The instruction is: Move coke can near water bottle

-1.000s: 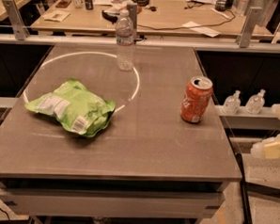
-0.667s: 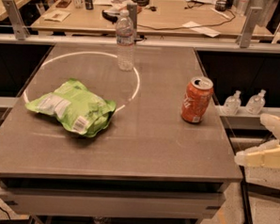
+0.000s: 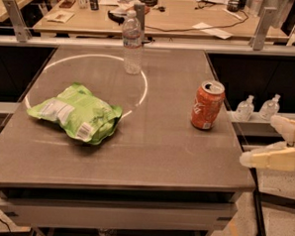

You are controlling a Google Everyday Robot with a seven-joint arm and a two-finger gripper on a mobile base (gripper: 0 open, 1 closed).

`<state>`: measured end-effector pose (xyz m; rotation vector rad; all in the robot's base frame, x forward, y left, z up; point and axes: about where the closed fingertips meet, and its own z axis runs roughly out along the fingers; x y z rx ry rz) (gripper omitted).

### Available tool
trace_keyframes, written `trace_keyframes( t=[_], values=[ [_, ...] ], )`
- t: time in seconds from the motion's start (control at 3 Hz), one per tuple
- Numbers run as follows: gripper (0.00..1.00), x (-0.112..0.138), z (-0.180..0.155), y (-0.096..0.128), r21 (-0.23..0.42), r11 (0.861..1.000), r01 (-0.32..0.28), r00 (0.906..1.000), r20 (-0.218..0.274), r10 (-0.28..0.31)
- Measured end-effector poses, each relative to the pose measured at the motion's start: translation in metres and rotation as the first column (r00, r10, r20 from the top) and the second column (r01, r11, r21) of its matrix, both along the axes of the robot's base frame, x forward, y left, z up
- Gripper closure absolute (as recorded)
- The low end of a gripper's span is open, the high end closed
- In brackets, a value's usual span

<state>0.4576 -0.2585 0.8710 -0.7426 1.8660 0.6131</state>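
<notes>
The coke can (image 3: 207, 105) stands upright near the right edge of the grey table (image 3: 150, 155); it is red-orange with a silver top. The water bottle (image 3: 132, 43) stands upright at the far middle of the table, clear with a white cap, on the rim of a white circle marked on the tabletop. My gripper (image 3: 265, 141) comes in from the right edge of the view, beyond the table's right side and lower right of the can. Its two cream fingers (image 3: 271, 159) are spread apart and hold nothing.
A green chip bag (image 3: 76, 111) lies on the left half of the table. Two tiny clear bottles (image 3: 257, 107) sit on a ledge right of the table. A cluttered desk (image 3: 168, 14) stands behind a metal rail.
My gripper has come further into view from the right, toward the table's right edge. The can, bottle and bag have not moved.
</notes>
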Motion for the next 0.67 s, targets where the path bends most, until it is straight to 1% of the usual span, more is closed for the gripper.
trace_keyframes(
  t=[0.33, 0.67],
  values=[
    [0.00, 0.031, 0.014, 0.007, 0.008, 1.000, -0.009, 0.9946, 0.103, 0.008],
    [0.00, 0.058, 0.024, 0.015, -0.025, 0.999, -0.045, 0.9815, 0.185, 0.048]
  ],
)
